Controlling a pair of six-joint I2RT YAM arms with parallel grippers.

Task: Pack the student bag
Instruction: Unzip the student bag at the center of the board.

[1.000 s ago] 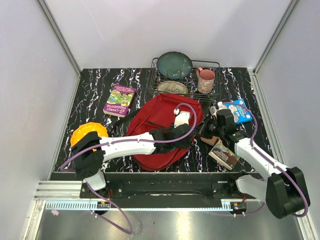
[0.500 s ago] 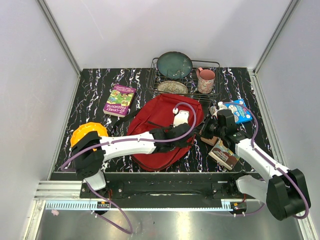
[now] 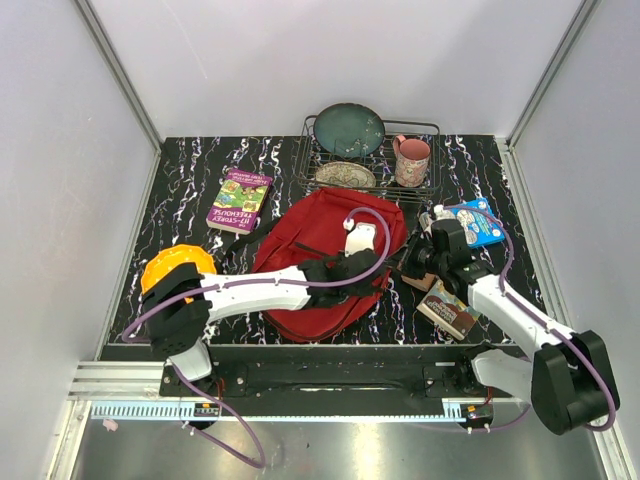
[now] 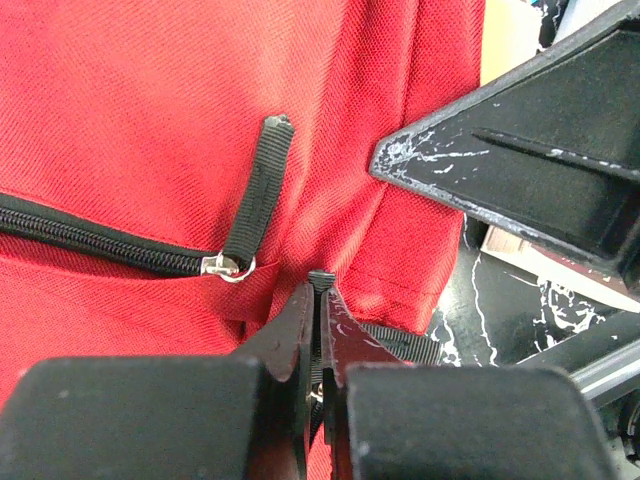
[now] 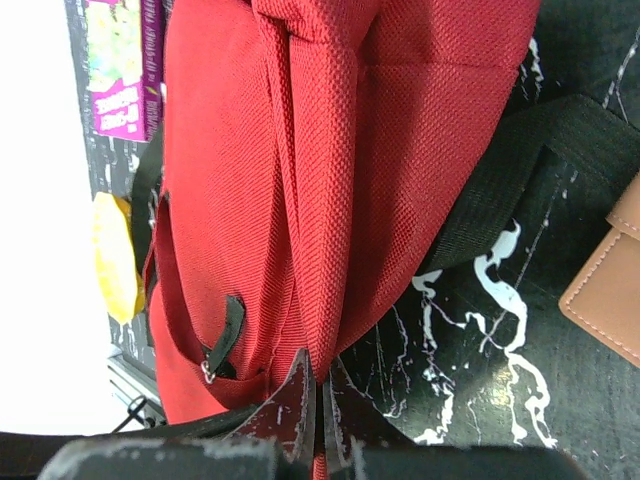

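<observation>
One red bag lies at the middle of the bench. Behind it, one wire rack holds two plates and one mug. Three books lie around the bag. Both arms stretch low. The left fingers are closed against the bag's front, and the right fingers pinch its side fold.

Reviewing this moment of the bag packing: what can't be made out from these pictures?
- Every view: the inside of the red fabric backpack, covered by its own cloth.
- Left wrist view: whether the left gripper pinches cloth; its shut tips hide the contact.
- Right wrist view: the tan flat item, cut off by the right edge.
- Top view: the title on the purple book, too small to read.
</observation>
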